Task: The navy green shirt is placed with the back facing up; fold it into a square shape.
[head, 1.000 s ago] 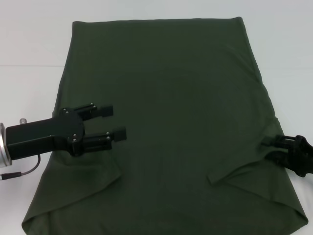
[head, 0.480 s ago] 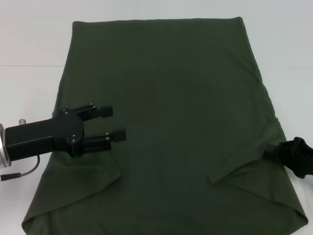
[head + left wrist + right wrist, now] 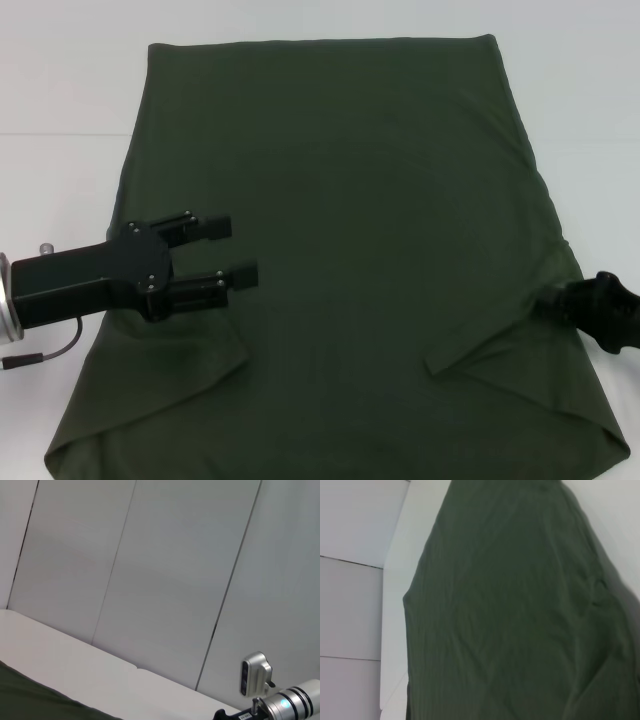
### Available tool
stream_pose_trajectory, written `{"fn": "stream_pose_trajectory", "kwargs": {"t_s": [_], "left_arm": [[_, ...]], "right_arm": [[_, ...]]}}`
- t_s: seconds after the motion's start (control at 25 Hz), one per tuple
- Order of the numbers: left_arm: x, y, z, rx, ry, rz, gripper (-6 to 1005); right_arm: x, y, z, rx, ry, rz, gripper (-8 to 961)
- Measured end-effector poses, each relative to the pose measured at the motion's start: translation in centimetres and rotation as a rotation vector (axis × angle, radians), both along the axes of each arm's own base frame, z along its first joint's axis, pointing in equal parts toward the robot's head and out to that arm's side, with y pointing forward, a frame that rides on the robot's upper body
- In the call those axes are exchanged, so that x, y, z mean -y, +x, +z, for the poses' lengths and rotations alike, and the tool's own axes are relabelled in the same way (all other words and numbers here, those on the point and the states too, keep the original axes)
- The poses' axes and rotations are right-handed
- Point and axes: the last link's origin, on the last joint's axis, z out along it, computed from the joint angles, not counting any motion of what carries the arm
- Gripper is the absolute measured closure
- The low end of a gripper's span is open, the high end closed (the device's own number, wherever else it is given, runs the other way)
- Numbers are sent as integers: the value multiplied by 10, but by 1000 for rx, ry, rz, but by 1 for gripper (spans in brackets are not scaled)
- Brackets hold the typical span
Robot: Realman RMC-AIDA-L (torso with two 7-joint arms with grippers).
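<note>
The navy green shirt (image 3: pixel 340 210) lies flat on the white table, with both sleeves folded inward near the front. It fills most of the right wrist view (image 3: pixel 520 610), and a corner of it shows in the left wrist view (image 3: pixel 30 702). My left gripper (image 3: pixel 232 250) hovers over the shirt's left side, open, with nothing between its fingers. My right gripper (image 3: pixel 565 300) is at the shirt's right edge, beside the folded sleeve flap (image 3: pixel 500 350), touching or just above the cloth.
The white table (image 3: pixel 70 110) shows bare along the left, far and right sides of the shirt. A panelled wall (image 3: pixel 165 580) stands behind it. The right arm's silver wrist (image 3: pixel 295 700) appears in the left wrist view.
The right gripper has closed at the shirt's right edge. The left gripper and the shirt have not moved.
</note>
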Motion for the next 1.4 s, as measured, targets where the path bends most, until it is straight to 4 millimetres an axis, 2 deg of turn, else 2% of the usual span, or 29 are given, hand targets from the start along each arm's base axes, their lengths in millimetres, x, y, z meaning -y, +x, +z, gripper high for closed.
{"fn": "stream_pose_trajectory", "kwargs": {"t_s": [0.44, 0.84, 1.04, 1.28, 1.4], "left_arm": [[0, 0, -1, 2, -1, 0, 157], [1, 0, -1, 4, -2, 2, 158], [3, -1, -1, 4, -3, 6, 157], [4, -3, -2, 5, -3, 10, 158], [4, -2, -2, 6, -3, 9, 158]], "right_arm": [[-30, -27, 2, 34, 6, 93, 949], [-68, -72, -15, 114, -21, 207, 943], [-75, -84, -21, 132, -18, 235, 930], [-77, -84, -23, 147, -3, 239, 914], [-76, -86, -25, 154, 2, 256, 818]]}}
